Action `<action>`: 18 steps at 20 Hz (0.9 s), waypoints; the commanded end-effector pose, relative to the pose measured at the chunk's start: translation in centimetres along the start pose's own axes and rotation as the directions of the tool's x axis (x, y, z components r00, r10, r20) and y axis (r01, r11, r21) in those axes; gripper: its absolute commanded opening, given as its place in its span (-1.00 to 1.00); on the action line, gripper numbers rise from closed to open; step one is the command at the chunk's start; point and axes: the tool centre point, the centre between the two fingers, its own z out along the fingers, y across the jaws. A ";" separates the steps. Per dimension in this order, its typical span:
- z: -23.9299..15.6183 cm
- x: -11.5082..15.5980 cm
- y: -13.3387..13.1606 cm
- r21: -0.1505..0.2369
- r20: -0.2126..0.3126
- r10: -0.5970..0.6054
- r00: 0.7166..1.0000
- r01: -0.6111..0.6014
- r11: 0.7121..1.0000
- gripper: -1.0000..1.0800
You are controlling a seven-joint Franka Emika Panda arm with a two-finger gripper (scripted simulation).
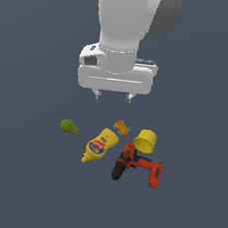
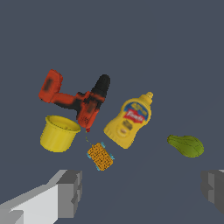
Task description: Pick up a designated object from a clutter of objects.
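Observation:
The designated object is a tiny orange-yellow striped item with teal bits, lying between the mustard bottle and the yellow cup; the wrist view shows the same item just ahead of the fingers. My gripper hangs open above the clutter, well clear of the floor, with nothing between its grey fingers. The clutter around it holds a yellow mustard bottle, a yellow cup, a red-and-black power drill and a green pear-like lump.
The drill, cup and mustard bottle crowd close around the small item. The green lump lies apart toward the exterior view's left. Dark grey floor surrounds the group.

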 end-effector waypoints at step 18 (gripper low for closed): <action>-0.5 0.0 1.2 0.004 -0.013 -0.016 1.000 0.016 1.000 0.92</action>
